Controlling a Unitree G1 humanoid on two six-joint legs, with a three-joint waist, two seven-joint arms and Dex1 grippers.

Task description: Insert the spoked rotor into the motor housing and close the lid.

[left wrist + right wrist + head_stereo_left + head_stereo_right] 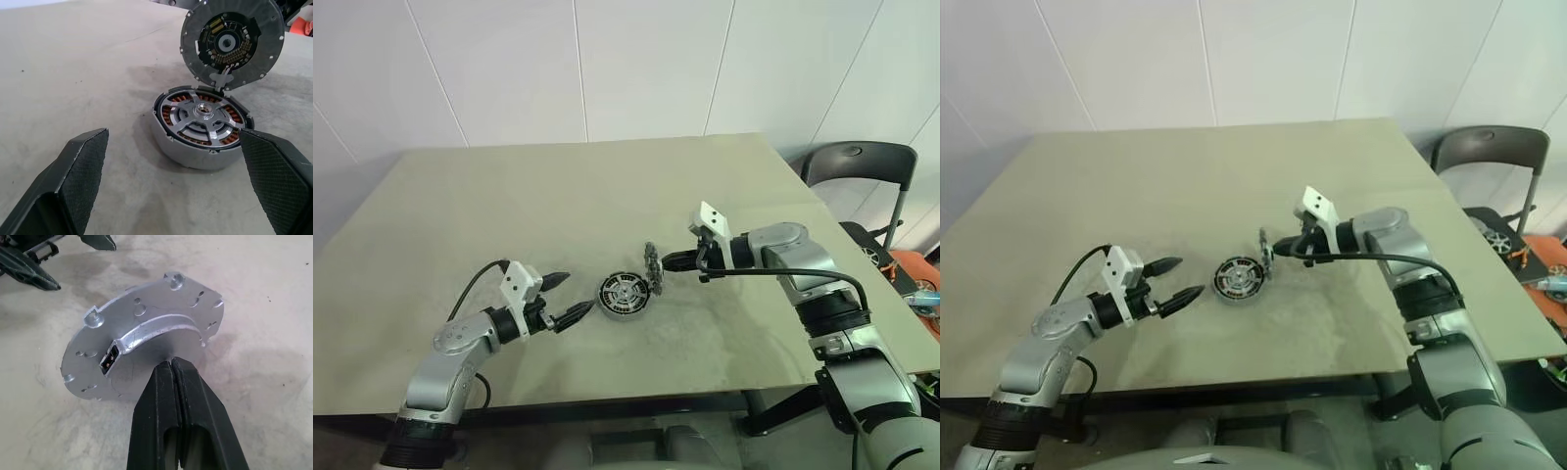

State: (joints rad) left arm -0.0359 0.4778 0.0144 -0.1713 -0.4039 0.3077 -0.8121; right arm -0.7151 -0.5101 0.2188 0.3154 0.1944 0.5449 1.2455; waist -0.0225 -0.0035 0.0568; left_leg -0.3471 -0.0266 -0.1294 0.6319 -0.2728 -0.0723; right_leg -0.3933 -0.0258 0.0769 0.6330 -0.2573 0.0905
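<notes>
We see the spoked rotor (203, 116) already seated in the motor housing (193, 152) on the counter (509, 206), our right hand (668, 261) pinched shut against the outer face of the lid (142, 350), which stands on edge at the housing's rim. Our left hand (570, 297) waits wide beside the housing. We should level the lid, centre it over the rim, then lower squarely.

Left tool (570, 298) agape, right tool (668, 261) apparently clamped

Spoked rotor (203, 117) seated in motor housing (195, 154) on tabletop (73, 73); lid (232, 41) tilted above; left end effector (181, 181) fingers spread wide.
</notes>
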